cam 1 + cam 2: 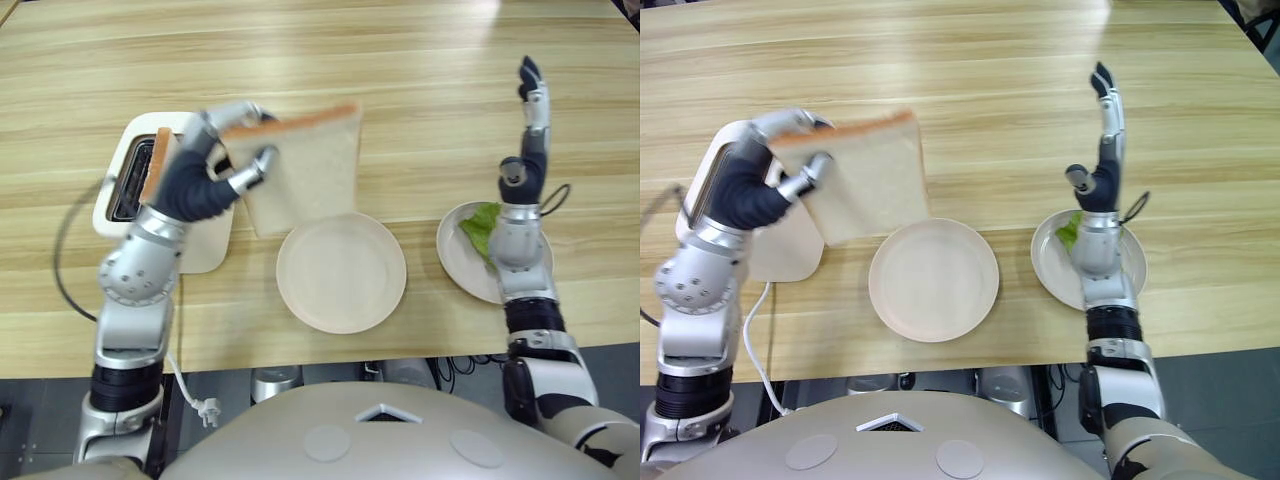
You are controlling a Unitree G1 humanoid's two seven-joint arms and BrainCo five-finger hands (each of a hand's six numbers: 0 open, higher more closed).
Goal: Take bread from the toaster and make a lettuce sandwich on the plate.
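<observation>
Bread [305, 170] clasped at its left edge by left hand [215, 165], lower corner near far rim of plate [341, 285], which lies right of and below that hand; right hand [530, 140] upright, fingers extended, empty, above lettuce [482, 226], farther from plate.

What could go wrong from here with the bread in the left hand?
The left hand grips the bread slice by one edge, so it might slip or tear. The slice is not yet over the empty plate; released now, it would likely hit the table.
</observation>
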